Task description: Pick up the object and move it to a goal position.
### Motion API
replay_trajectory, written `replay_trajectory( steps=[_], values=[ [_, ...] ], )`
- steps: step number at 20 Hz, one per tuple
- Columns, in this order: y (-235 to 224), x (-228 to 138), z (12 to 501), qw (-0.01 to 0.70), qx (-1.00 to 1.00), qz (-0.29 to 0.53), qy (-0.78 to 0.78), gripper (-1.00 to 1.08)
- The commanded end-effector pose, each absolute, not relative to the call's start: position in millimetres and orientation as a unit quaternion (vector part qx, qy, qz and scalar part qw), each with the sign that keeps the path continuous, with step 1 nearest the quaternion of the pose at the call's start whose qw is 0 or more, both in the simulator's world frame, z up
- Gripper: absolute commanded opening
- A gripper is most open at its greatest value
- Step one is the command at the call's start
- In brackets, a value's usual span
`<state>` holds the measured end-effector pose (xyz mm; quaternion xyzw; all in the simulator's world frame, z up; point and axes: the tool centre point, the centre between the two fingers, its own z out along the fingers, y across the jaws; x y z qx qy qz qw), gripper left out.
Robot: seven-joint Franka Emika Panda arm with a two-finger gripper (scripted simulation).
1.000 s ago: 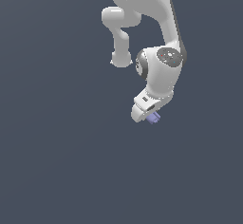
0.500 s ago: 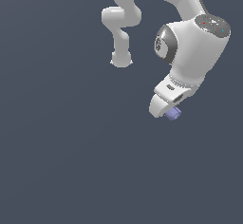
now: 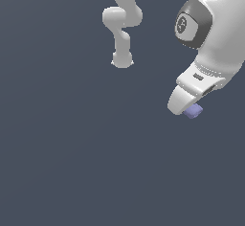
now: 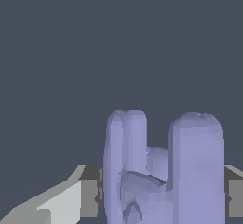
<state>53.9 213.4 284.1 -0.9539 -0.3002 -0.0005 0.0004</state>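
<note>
The main risk I see is losing the object (image 3: 194, 111) while I carry it. It is tiny and knobbly, and in the exterior view only a small part of it pokes out beneath my end effector (image 3: 187, 106), so I judge my hold to be on a narrow part of it. A sharp swing or a hard stop could twist it between the pads and let it slip out. No goal marker shows in either view, so I could also set it down in the wrong place.

My end effector is clenched on the object: in the wrist view its two rounded lavender lobes (image 4: 163, 171) fill the space between my fingers (image 4: 88, 192), whose grey pads stand close against it on both sides. The object is held in the air at the exterior view's right, apart from the dark floor (image 3: 72, 163).
</note>
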Motion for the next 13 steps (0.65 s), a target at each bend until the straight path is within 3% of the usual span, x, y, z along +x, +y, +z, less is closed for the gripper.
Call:
replay_trajectory(
  steps=[1,13],
  values=[
    [218.5,58.0,293.1,0.0,-0.954,0.0,-0.3,-1.0],
    [228.3,66.0,308.9,0.0,-0.954,0.0,-0.3,-1.0]
  ],
)
